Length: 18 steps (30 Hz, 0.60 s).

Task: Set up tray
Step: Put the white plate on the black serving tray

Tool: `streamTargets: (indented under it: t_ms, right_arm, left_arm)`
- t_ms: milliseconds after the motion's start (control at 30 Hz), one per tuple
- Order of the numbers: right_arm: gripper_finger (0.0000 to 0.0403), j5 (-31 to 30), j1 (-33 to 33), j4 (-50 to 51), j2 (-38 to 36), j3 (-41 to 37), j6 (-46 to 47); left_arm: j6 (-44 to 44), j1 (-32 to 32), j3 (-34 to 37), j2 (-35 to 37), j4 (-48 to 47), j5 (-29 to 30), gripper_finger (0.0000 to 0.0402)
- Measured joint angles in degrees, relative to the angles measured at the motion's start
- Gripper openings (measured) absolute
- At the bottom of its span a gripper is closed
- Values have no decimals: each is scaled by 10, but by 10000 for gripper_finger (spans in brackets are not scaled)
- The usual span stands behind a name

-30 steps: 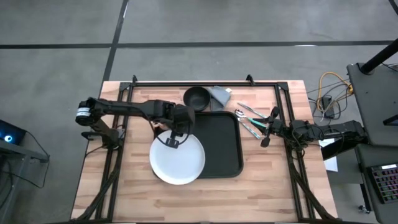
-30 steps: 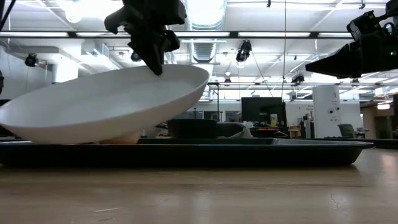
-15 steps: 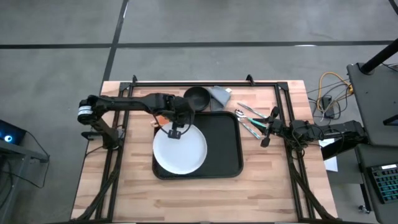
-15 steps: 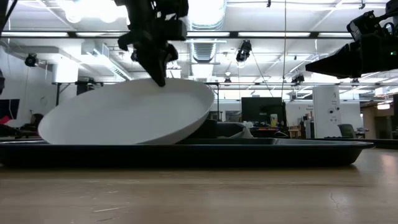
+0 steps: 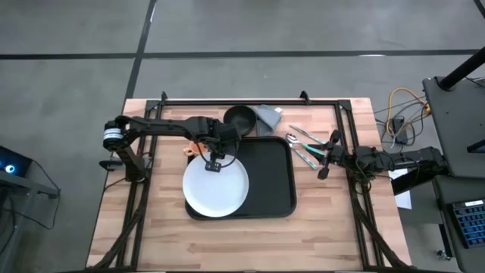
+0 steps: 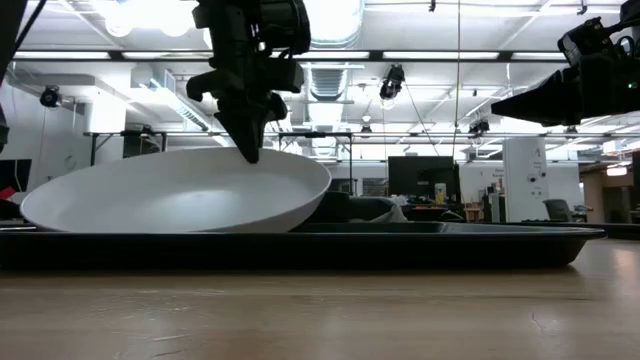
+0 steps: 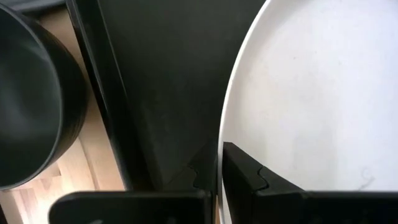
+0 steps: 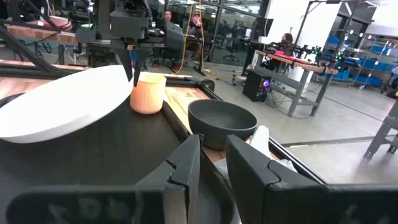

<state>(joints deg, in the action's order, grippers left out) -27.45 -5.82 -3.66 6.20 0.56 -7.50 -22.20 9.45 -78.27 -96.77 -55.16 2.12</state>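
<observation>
The white plate [image 5: 216,187] lies on the left part of the black tray [image 5: 267,174], tilted, its far rim held up off the tray. My left gripper [image 5: 214,161] stands over the plate's far rim, pointing down, and is shut on it [image 6: 248,150]. My right gripper [image 5: 327,155] hovers past the tray's right edge, near the cutlery [image 5: 303,146], fingers a narrow gap apart with nothing between them [image 8: 212,168]. From the right wrist view the plate [image 8: 62,106] and the tray [image 8: 124,149] show ahead. My left gripper pinches the plate's far rim [image 7: 221,143], one finger on the white inner face [image 7: 245,177] and the other outside the rim [image 7: 189,182]. The fingers come from above, pointing down. The plate is still tilted, its far rim above the tray.
A black bowl [image 5: 240,119] and a grey cloth [image 5: 267,115] lie beyond the tray's far edge. A small orange cup [image 5: 195,146] stands just left of my left gripper. Cutlery lies right of the tray. Bare wood stretches along the near edge [image 5: 242,239].
My left gripper has carried the plate's held rim a little toward the table's right and then down. The plate, first steeply tilted and overhanging the tray's left edge, is now lower but still tilted, its far rim held up. The right arm has kept still.
</observation>
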Motion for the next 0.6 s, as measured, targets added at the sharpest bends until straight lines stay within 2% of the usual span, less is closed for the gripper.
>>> streamTargets:
  t_ms: [600]
  right_arm:
    - [68, 0, 0, 0, 0, 0, 0]
  left_arm:
    - [0, 0, 23, 0, 20, -1, 0]
